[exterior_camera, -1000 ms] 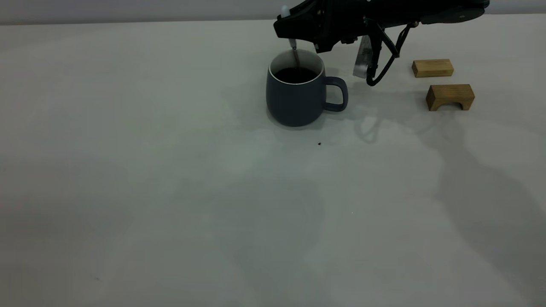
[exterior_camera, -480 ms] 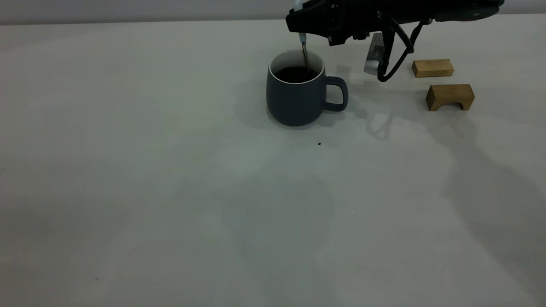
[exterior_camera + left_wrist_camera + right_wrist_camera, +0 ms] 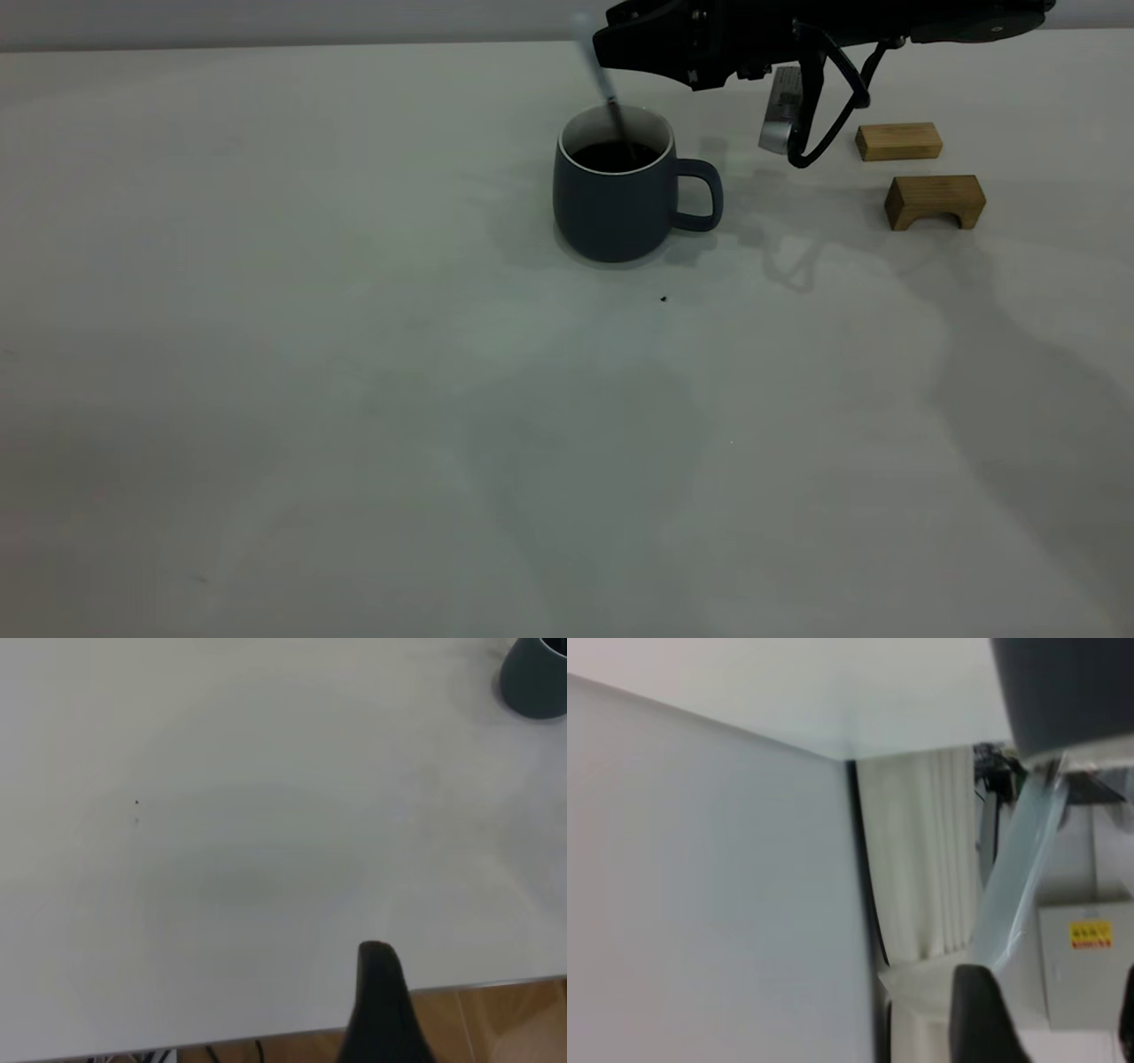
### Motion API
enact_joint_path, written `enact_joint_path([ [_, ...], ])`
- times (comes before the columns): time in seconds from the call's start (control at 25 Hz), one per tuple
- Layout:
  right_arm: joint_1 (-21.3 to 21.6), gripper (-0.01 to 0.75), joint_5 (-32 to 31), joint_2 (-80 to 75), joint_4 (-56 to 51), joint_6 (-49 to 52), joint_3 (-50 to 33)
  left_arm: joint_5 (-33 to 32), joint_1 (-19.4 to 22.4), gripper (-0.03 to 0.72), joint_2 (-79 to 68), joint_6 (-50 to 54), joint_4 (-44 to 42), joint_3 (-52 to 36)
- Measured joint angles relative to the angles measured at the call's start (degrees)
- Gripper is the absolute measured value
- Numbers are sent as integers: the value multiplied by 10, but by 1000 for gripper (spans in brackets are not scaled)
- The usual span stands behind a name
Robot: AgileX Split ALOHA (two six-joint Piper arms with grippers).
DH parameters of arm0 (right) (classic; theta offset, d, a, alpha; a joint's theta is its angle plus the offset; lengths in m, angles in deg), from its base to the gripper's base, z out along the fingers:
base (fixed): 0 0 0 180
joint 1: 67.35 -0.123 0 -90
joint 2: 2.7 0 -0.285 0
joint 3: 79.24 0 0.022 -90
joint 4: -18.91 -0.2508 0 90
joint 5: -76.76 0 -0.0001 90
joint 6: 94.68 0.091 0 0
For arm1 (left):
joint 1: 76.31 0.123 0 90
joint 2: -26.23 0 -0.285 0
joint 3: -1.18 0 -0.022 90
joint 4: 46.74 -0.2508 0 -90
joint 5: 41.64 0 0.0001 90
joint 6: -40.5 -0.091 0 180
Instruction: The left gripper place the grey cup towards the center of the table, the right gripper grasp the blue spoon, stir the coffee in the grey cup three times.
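Legible text: none. Yellow label (image 3: 1091,935) on a grey box, printing too small to read.

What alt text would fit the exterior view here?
The blue spoon leans in the grey cup of dark coffee, free of the right claw hovering just beside its handle. Two wooden blocks lie to the right on the off-white table.

blue spoon (image 3: 595,66) handle motion-blurred, bowl sunk in coffee (image 3: 613,157), right hand (image 3: 620,40) cropped
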Motion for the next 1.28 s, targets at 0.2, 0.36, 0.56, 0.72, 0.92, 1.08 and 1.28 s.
enact_joint_path([
  [0.2, 1, 550, -30, 11, 2, 5, 0, 0, 0, 585, 0, 0, 0, 0],
  [0.36, 2, 579, -57, 58, 17, -19, 0, 0, 0, 585, 0, 0, 0, 0],
  [0.56, 3, 547, -74, 144, 118, -138, 0, 0, 0, 585, 0, 0, 0, 0],
  [0.72, 3, 500, -87, 225, 255, -262, 0, 0, 0, 585, 0, 0, 0, 0],
  [0.92, 3, 427, -100, 318, 438, -358, 0, 0, 0, 585, 0, 0, 0, 0],
  [1.08, 3, 378, -108, 398, 604, -387, 0, 0, 0, 585, 0, 0, 0, 0],
  [1.28, 3, 333, -118, 510, 753, -392, -6, 0, 0, 585, 0, 0, 0, 0],
])
